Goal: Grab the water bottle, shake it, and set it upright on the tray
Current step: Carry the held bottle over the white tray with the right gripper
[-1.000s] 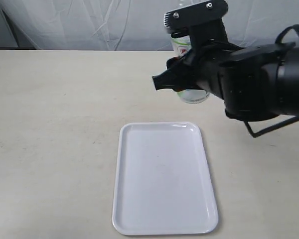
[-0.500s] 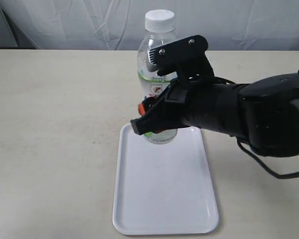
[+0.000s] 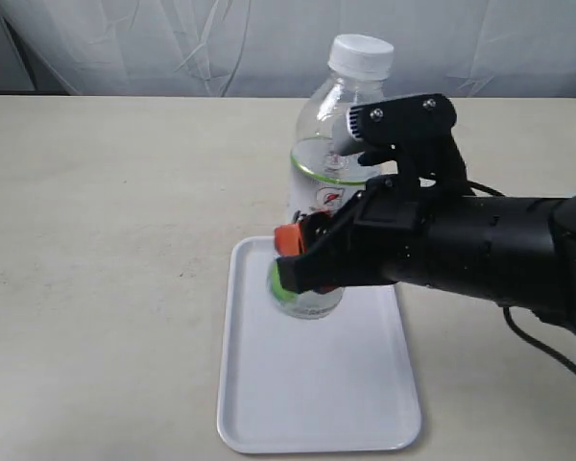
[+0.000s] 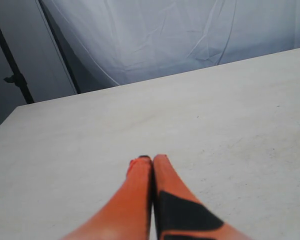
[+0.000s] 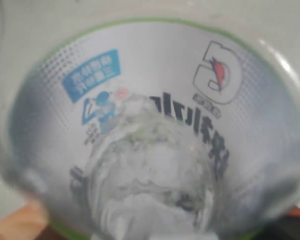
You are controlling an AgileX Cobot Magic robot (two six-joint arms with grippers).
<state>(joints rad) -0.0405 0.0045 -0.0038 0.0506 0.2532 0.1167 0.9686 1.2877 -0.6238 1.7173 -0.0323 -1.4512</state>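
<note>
Pale desk point(image 3: 106, 240) and white drapery fill the exterior view, where your right pincer point(image 3: 302, 259) clamps the lower body of the water bottle point(image 3: 328, 158). A second ago the bottle hung high beyond the 12 o'clock end of the tray point(image 3: 317, 384). Half a second ago it stood upright over that end. Now it sits lower and leans, cap point(image 3: 362, 50) toward 1 o'clock, base over that same end. Whether the base touches the tray I cannot tell. My guess is the shake is still going on, so right the bottle before releasing or it may topple.

Your left wrist view shows the left pincer point(image 4: 151, 162) pressed shut on nothing, above bare desk.

Your right wrist view is filled by the bottle's blurred label point(image 5: 155, 85). The water looks churned, and an orange finger point(image 5: 17, 220) shows at the edge.
</note>
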